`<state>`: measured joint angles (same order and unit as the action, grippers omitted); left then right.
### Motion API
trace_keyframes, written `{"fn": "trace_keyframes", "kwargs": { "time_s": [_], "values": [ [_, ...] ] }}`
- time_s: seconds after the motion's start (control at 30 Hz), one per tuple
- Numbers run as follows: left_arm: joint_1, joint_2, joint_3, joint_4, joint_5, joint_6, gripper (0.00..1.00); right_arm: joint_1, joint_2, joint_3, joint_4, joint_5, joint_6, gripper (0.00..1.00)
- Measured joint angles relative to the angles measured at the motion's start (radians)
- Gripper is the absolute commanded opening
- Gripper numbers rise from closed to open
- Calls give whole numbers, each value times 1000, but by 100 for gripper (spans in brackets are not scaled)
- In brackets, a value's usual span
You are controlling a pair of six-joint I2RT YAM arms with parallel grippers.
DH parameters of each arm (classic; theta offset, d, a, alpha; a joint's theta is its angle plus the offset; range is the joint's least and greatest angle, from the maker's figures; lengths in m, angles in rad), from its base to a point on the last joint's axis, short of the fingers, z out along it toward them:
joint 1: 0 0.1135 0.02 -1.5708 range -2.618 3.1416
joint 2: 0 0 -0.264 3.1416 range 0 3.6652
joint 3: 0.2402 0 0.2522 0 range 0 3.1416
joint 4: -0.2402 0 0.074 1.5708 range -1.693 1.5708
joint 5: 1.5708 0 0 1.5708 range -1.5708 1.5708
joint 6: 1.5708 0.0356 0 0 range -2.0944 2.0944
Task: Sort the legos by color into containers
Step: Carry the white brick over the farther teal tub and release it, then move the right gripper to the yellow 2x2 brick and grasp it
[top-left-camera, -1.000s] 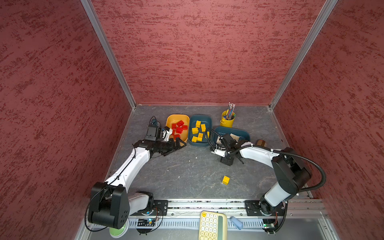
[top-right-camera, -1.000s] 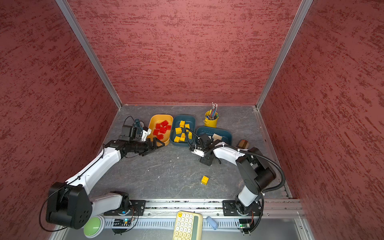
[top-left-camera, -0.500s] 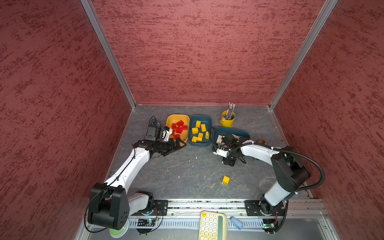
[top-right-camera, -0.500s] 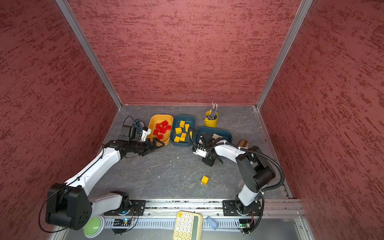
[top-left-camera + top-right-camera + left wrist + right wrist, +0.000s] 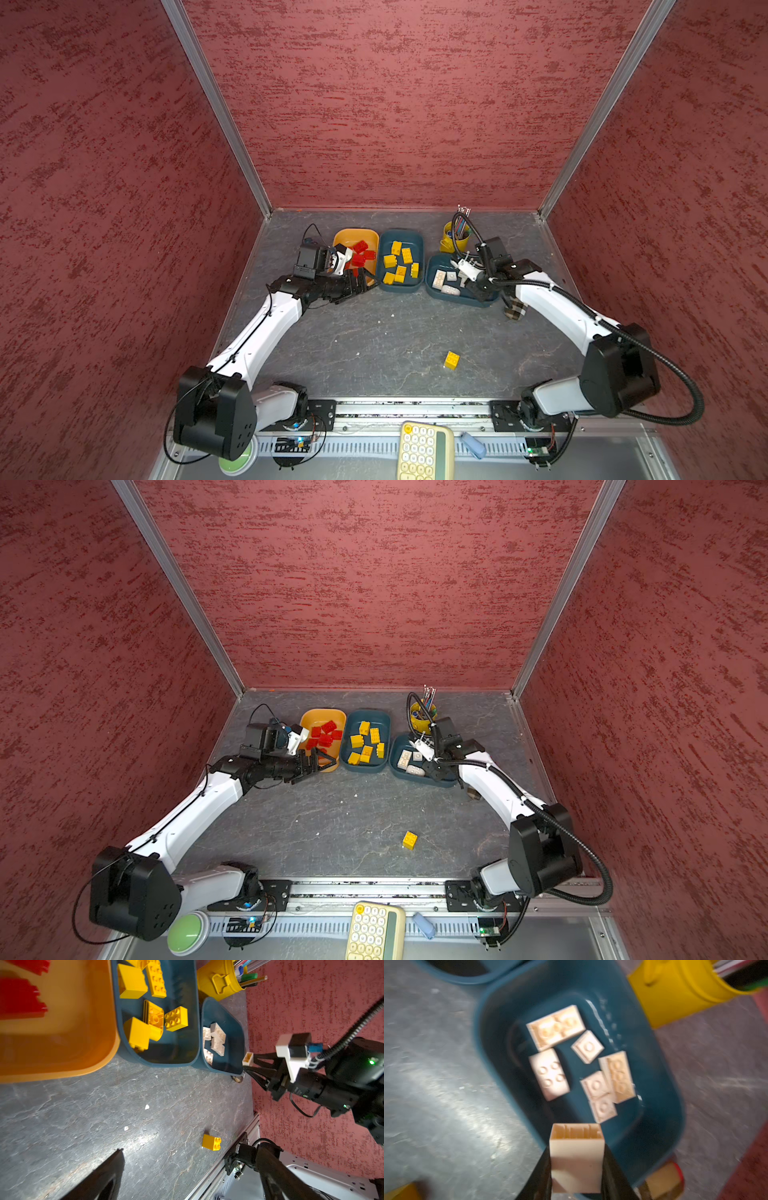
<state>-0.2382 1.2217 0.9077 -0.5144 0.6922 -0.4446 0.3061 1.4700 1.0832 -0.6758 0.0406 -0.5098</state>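
Right hand [image 5: 576,1169]: closed on a cream brick [image 5: 576,1147], which is gripped by two opposite sides with its hollow side showing. The brick is held above the near rim of the right teal tub [image 5: 643,1084], clear of the cream bricks [image 5: 549,1074] lying on its floor. Bare floor is seen along the tub's walls. A pen cup [image 5: 451,243] stands just behind this tub. A small brown item [image 5: 662,1180], kind not made out, sits just beside its near corner.

Left hand [image 5: 324,759]: jaws are spread wide, with nothing held. It is placed at the near edge of the orange tub [image 5: 345,241], in which the red bricks [image 5: 361,254] lie. The middle teal tub [image 5: 405,286], with the yellow bricks [image 5: 401,259], is set side by side against the orange one.

Open worktop [image 5: 353,345] is seen between the tubs and the front rail [image 5: 415,409]. One loose yellow brick [image 5: 451,360] lies there, well apart from both hands.
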Motion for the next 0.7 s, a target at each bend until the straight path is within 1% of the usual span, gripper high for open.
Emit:
{"fn": "trace_keyframes", "kwargs": {
  "time_s": [0.1, 0.13, 0.2, 0.27, 0.33, 0.43, 0.53, 0.63, 0.7],
  "values": [
    [-14, 9, 8, 19, 6, -9, 99, -54, 66, 25, 8, 66, 16, 29],
    [-16, 13, 8, 22, 6, -11, 99, -69, 88, 25, 14, 86, 22, 31],
    [-20, 21, 8, 25, 6, -14, 99, -87, 123, 25, 20, 115, 32, 40],
    [-21, 24, 8, 25, 6, -15, 99, -97, 148, 26, 29, 138, 44, 55],
    [-21, 24, 10, 25, 6, -14, 99, -98, 163, 29, 29, 142, 52, 63],
    [-21, 24, 18, 19, 5, -13, 99, -98, 148, 26, 33, 85, 47, 67],
    [-20, 24, 21, 16, 5, -11, 99, -72, 51, -17, 48, -13, 39, 69],
    [-18, 24, 21, 14, 5, -10, 99, 1, -87, -74, 45, -110, 26, 71],
    [-15, 24, 21, 14, 5, -9, 99, 60, -158, -108, 40, -154, 19, 72]
  ]
}}
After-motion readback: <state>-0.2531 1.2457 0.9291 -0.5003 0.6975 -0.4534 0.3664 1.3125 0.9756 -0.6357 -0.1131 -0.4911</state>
